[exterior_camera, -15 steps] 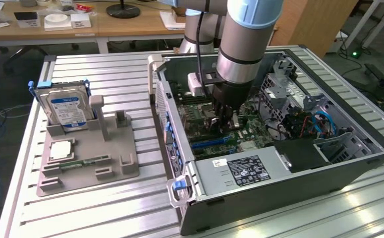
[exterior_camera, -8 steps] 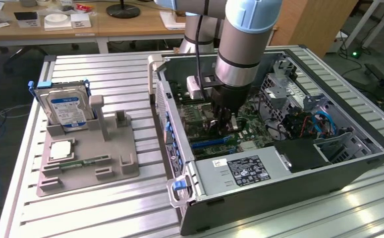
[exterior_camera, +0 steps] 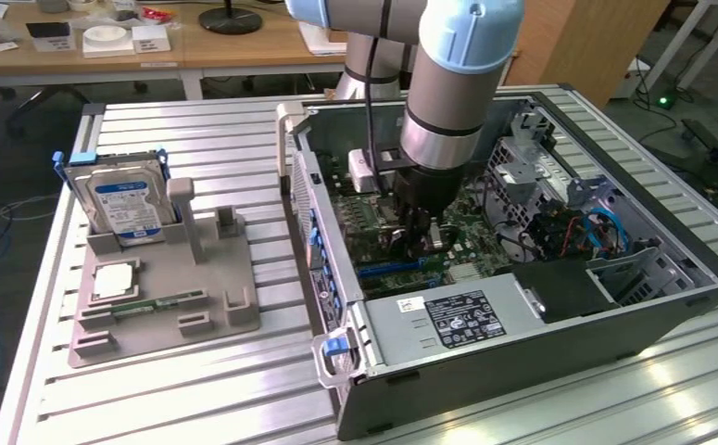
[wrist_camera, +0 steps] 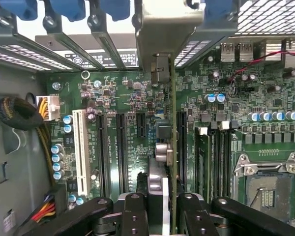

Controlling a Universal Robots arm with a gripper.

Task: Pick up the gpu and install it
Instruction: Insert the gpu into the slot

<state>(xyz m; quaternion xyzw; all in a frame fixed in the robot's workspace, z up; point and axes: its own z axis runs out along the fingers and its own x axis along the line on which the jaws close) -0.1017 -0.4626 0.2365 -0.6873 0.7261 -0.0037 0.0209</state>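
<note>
At the exterior view's left, a grey moulded holder is set on the ribbed metal bench. Inside the open steel case, the thin green gpu is pinched on edge by the black hand. It is held over the motherboard, its long axis aimed at the slotted back panel.

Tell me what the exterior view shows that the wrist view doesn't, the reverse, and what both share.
Exterior view: the hard drive standing in the grey holder beside the case, and the labelled power supply. Wrist view: the empty processor socket and the white expansion slot. Both: the gripper closed on the gpu, and the motherboard.
</note>
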